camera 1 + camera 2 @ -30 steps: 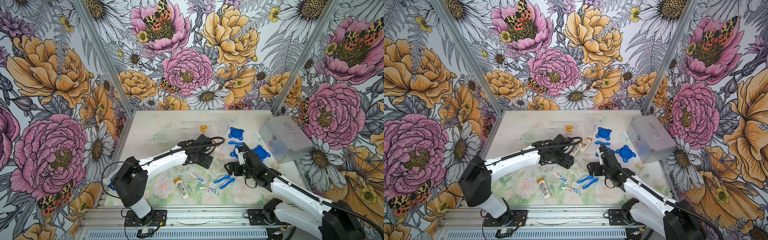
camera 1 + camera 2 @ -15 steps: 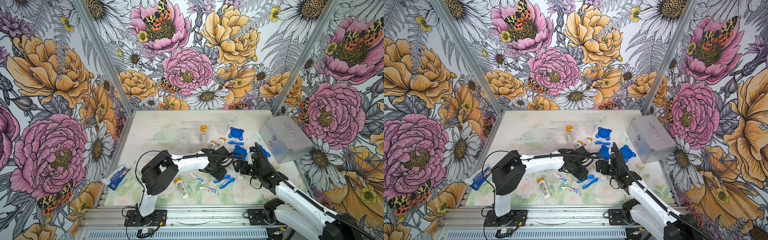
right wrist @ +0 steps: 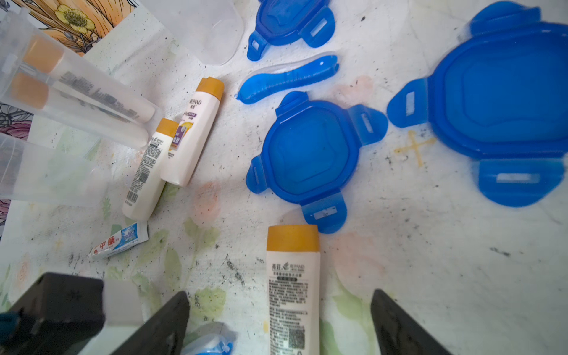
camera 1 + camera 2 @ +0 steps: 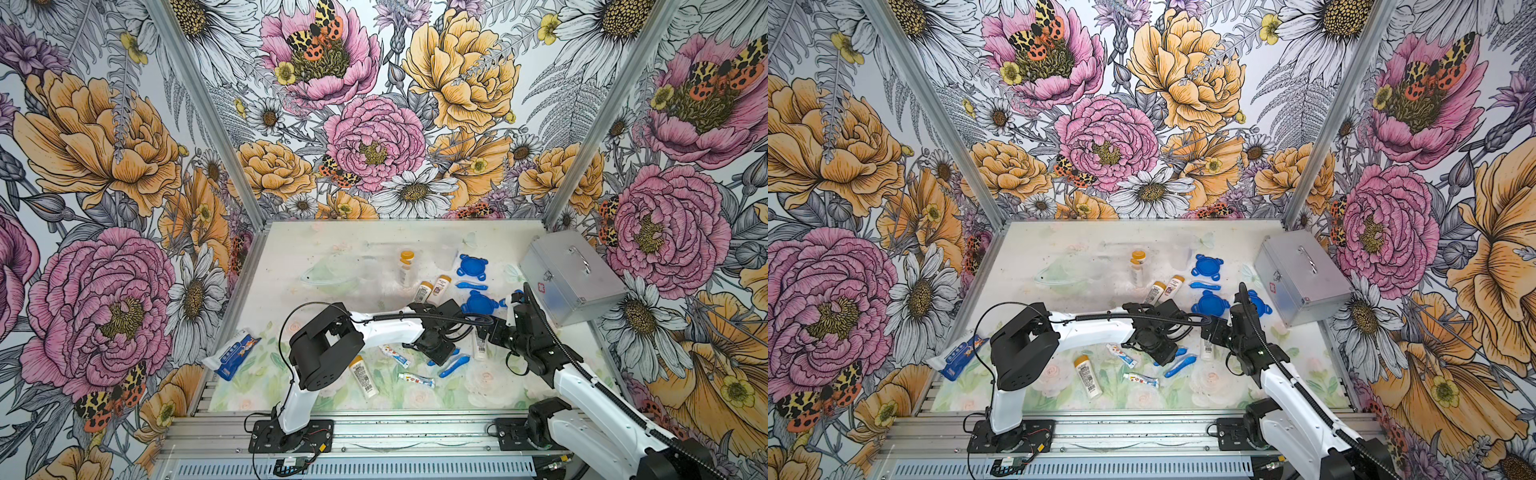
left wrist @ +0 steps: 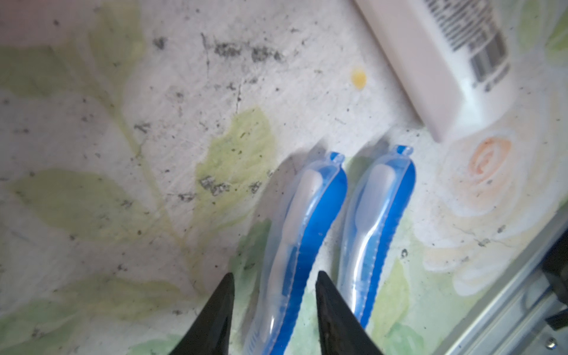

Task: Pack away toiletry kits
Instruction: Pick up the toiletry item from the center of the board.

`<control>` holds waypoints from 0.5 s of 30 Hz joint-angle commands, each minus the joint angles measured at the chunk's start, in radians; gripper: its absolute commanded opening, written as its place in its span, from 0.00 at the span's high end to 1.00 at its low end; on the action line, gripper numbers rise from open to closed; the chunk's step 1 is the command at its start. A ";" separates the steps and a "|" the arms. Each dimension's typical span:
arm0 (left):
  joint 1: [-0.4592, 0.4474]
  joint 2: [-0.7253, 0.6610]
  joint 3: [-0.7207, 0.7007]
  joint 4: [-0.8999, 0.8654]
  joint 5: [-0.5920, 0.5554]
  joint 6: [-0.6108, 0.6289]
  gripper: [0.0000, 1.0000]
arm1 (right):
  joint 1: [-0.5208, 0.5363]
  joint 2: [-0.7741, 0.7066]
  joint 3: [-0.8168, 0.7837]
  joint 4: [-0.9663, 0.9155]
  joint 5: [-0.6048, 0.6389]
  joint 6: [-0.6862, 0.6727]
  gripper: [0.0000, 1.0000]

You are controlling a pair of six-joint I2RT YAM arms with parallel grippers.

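Note:
Two blue toothbrushes in clear sleeves lie side by side on the floral mat near the front. My left gripper is low over them, its jaws on either side of one brush with small gaps showing, so it is open. A white orange-capped bottle lies flat between the wide-open jaws of my right gripper. Further back are blue four-tab lids, a third toothbrush, two lying bottles and a clear cup holding two bottles.
The silver metal case stands shut at the right wall. Two toothpaste tubes and another bottle lie at the front. A blue-white packet rests on the left edge. The two arms are close together.
My left arm swung from the middle of the mat toward the front and came down over the toothbrushes, its jaws narrowing. The right gripper shifted slightly and stayed open.

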 commanded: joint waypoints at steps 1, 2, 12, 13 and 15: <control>-0.020 0.018 -0.013 -0.015 -0.042 0.020 0.57 | -0.018 -0.014 0.002 0.014 -0.027 -0.013 0.09; -0.023 0.015 -0.018 -0.018 -0.054 0.022 0.57 | -0.020 -0.015 0.001 0.013 -0.030 -0.015 0.09; -0.043 0.034 -0.025 -0.050 -0.125 0.034 0.63 | -0.034 -0.012 0.007 0.012 -0.041 -0.027 0.10; -0.045 0.035 -0.019 -0.059 -0.135 0.037 0.65 | -0.036 -0.013 0.007 0.013 -0.041 -0.029 0.10; -0.049 0.041 -0.010 -0.071 -0.152 0.041 0.68 | -0.037 -0.011 0.006 0.012 -0.042 -0.030 0.10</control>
